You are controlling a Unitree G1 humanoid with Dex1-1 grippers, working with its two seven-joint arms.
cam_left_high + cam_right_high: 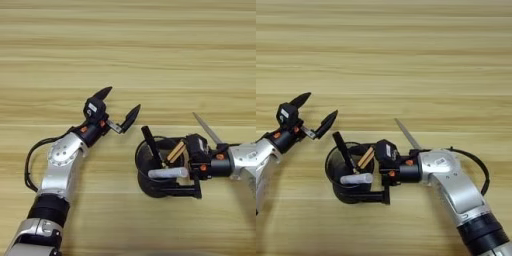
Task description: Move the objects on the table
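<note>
Right gripper [373, 182] at pen cup [336, 172] — clamped

- Both eyes of the head camera looked steeply down on the table [150, 45], which filled each picture.
- Both views shared the pen cup [348, 175]; the left eye reached further left, the right eye further right.

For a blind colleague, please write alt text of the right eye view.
The right claw grips a black mesh cup holding markers and a screwdriver on a wooden table. The left claw hovers open to its upper left.
</note>
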